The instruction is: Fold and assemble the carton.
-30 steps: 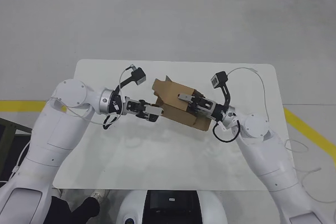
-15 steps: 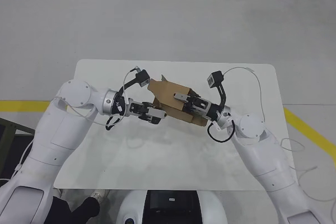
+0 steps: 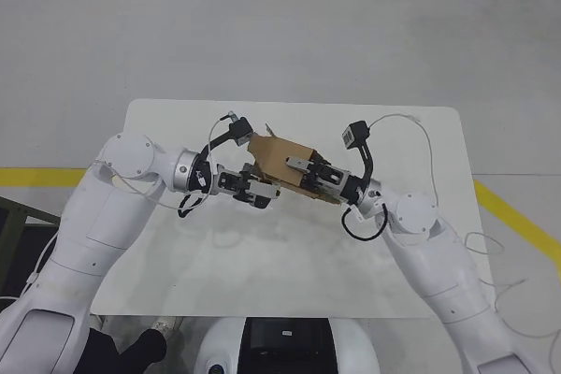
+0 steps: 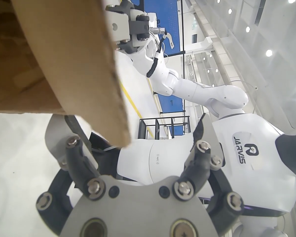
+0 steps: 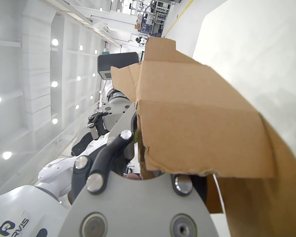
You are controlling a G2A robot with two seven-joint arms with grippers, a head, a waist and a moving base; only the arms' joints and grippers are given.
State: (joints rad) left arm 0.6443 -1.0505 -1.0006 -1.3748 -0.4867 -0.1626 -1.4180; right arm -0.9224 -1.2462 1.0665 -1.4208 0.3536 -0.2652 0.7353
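Top view: right gripper [image 3: 300,167] holds tilted carton [image 3: 277,154].

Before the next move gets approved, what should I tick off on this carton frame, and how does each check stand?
1. Left gripper open: ok, jaws stand apart with a carton flap edge between them.
2. Right gripper hold on the carton: ok, shut jaws pinch the carton wall.
3. Carton well inside the table edges: ok.
4. Carton fully folded: not ok, flaps stick out loose.
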